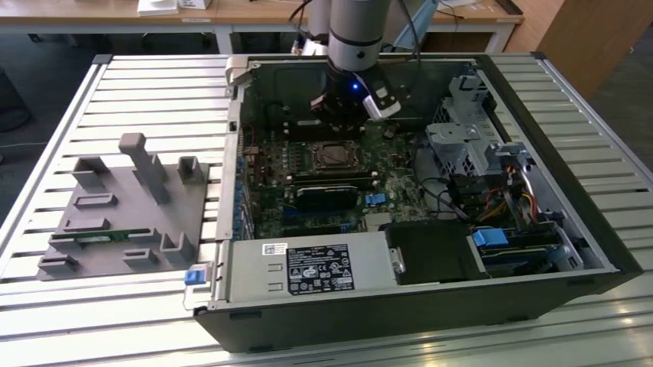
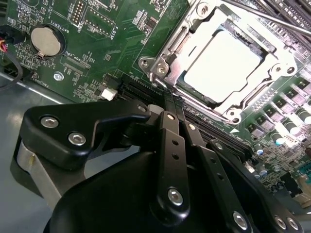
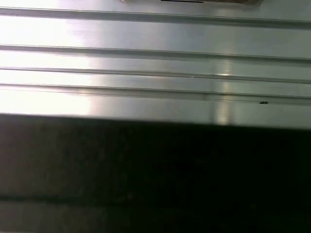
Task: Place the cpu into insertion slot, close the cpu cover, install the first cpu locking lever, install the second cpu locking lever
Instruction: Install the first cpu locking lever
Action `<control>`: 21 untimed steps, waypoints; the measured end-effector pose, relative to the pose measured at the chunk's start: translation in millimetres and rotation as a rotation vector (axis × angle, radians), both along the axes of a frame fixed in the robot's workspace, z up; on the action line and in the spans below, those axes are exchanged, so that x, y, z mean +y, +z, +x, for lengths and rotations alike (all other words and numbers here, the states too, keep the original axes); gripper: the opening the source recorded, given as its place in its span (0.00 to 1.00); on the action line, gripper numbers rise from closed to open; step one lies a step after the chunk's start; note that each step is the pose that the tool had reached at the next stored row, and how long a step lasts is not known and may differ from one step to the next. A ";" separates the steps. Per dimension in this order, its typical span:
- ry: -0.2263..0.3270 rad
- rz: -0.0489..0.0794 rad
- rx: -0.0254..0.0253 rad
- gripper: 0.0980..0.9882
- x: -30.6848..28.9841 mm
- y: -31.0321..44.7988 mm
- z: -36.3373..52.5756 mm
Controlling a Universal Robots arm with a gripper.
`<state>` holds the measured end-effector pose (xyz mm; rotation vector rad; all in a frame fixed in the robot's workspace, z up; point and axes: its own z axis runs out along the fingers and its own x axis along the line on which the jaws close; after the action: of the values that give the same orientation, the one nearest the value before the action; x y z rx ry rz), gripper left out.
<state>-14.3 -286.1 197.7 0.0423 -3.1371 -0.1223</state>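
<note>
An open black computer case (image 1: 571,229) lies on its side on a slatted metal table (image 1: 61,122), taking up the centre and right of the exterior view, with a green circuit board (image 1: 296,164) on its floor. A grey moulded fixture (image 1: 122,218) sits on the table at the left of that frame, close beside the case. The robot arm (image 1: 357,30) comes down from the top centre into the upper part of the case. Its gripper (image 2: 173,104) fills the lower half of the second wrist view, its black fingers (image 2: 167,124) pressed together with nothing between them, their tips just above the board near the lower edge of the socket. In the upper right of that view the insertion slot (image 2: 167,60) holds the cpu (image 2: 221,63), its pale metal top lying flat inside, and the silvery cpu cover (image 2: 282,60) lies down over it, framing the chip. A round coin battery (image 2: 45,41) sits on the board at the upper left. The first wrist view shows silver ridged metal (image 3: 155,63) above a dark band
</note>
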 end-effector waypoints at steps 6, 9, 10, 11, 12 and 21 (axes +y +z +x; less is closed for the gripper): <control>0.000 -0.002 0.0005 0.02 -0.2 -2.6 0.3; 0.000 -0.002 0.0002 0.02 0.0 -3.4 0.4; 0.000 -0.001 0.0001 0.02 0.0 -3.5 0.4; 0.000 -0.001 0.0001 0.02 0.0 -3.5 0.4; 0.000 -0.001 0.0000 0.02 0.0 -3.5 0.4; 0.000 0.000 -0.0001 0.02 0.0 8.1 0.5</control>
<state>-13.9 -286.1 205.8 0.0423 -3.1372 -0.1221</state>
